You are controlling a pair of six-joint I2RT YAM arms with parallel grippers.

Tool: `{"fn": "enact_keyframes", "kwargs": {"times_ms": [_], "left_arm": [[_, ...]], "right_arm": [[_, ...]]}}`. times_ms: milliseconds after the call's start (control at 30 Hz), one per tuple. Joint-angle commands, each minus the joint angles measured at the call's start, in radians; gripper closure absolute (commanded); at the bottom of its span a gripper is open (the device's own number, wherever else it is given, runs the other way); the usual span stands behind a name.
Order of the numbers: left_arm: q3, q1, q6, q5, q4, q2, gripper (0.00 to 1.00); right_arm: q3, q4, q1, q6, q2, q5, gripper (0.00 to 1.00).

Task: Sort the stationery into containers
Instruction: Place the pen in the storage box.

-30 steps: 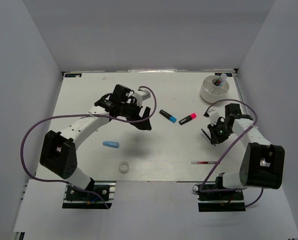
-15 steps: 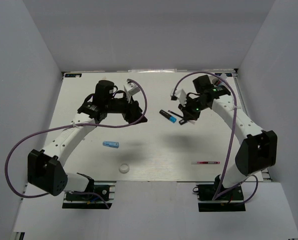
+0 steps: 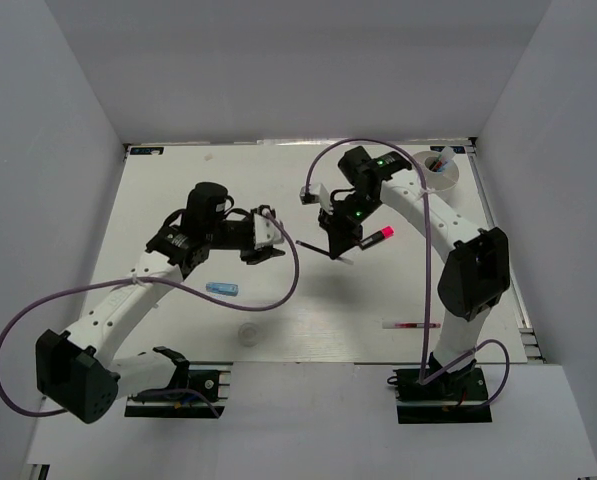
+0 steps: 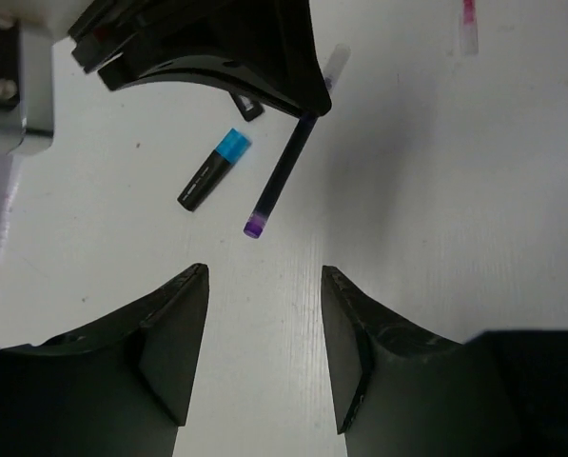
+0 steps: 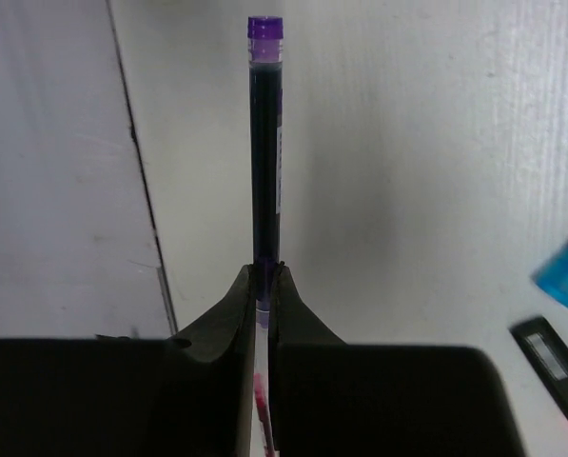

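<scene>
My right gripper (image 3: 338,238) (image 5: 262,276) is shut on the thin dark-blue pen (image 5: 264,143) near its clear end. The pen sticks out towards the left arm, well above the table (image 3: 313,247) (image 4: 279,176). My left gripper (image 3: 265,240) (image 4: 264,333) is open and empty, a short way left of the pen's purple tip. The blue-capped marker (image 4: 215,169) lies beside the pen. The pink-capped marker (image 3: 376,238) lies just right of the right gripper. The light-blue tube (image 3: 221,288), the white tape ring (image 3: 248,333) and the red pen (image 3: 411,325) lie nearer the front. The white dish (image 3: 430,180) stands at the far right.
The dish holds a few items. Grey walls close in the table on the left, back and right. Purple cables loop from both arms over the table. The right arm reaches across the far right part of the table.
The right arm swung from the near right to the table's middle and now holds the dark-blue pen. The left gripper drew back a little to the left.
</scene>
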Motion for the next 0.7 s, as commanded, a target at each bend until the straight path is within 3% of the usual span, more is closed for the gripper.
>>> {"fn": "enact_keyframes", "kwargs": {"times_ms": [0,300,667], "left_arm": [[-0.031,-0.035,0.259,-0.047,-0.061,-0.045,0.39],[-0.025,-0.142,0.359,-0.202,-0.07,-0.004,0.4],[-0.017,-0.234,0.425,-0.274,-0.058,0.057,0.43]], "right_arm": [[0.052,-0.095,0.007,0.045,0.033,-0.122,1.0],[0.052,-0.096,0.029,0.105,0.06,-0.162,1.0],[0.038,-0.096,0.05,0.129,0.071,-0.18,1.0]]}}
